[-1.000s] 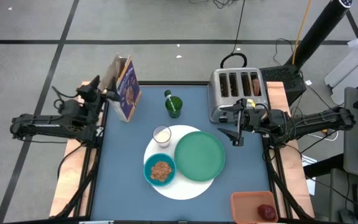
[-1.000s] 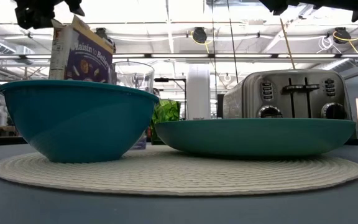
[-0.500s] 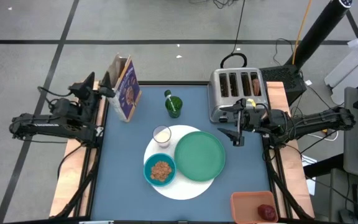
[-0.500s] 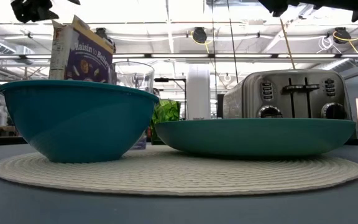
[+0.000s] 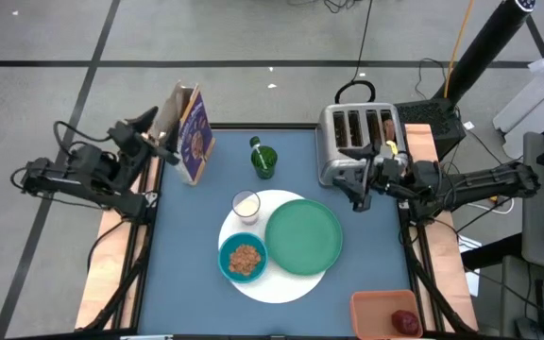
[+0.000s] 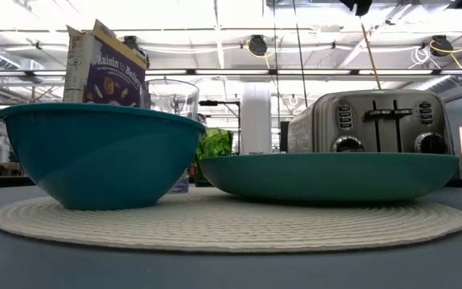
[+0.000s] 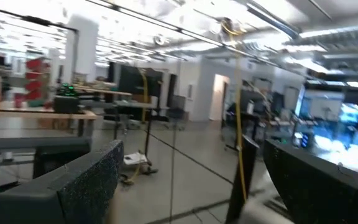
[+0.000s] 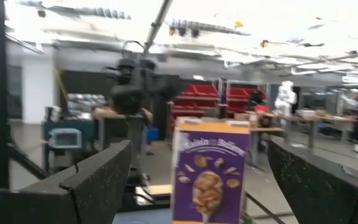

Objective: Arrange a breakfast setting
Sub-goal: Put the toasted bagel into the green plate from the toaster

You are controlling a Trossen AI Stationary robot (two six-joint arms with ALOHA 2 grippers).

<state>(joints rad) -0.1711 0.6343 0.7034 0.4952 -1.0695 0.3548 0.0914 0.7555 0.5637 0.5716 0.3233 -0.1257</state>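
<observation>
The white round mat (image 5: 286,280) lies mid-table. On it rest the green plate (image 5: 303,236), the teal bowl (image 5: 244,260) with cereal in it, and the small glass (image 5: 246,205) holding milk. The green cup (image 5: 263,161) stands behind the mat. The purple cereal box (image 5: 194,135) stands upright at the far left and also shows in the right wrist view (image 8: 210,168). My left gripper (image 5: 159,138) is open and empty, left of the box. My right gripper (image 5: 357,194) is open and empty in front of the toaster. A brown bagel (image 5: 386,129) sits in a toaster slot. The dark-red fruit (image 5: 404,322) lies in the tray. A spoon stands in the green cup.
The silver toaster (image 5: 359,142) stands at the far right, close behind my right gripper. The orange-pink tray (image 5: 378,307) sits at the near right corner. Bare blue table (image 5: 182,246) lies left of the mat and along the near edge.
My left gripper has drawn back from the cereal box toward the table's left edge, risen and tipped up, leaving the top of the low view. My right gripper has risen a little toward the toaster and tipped up to level. The box stands as before.
</observation>
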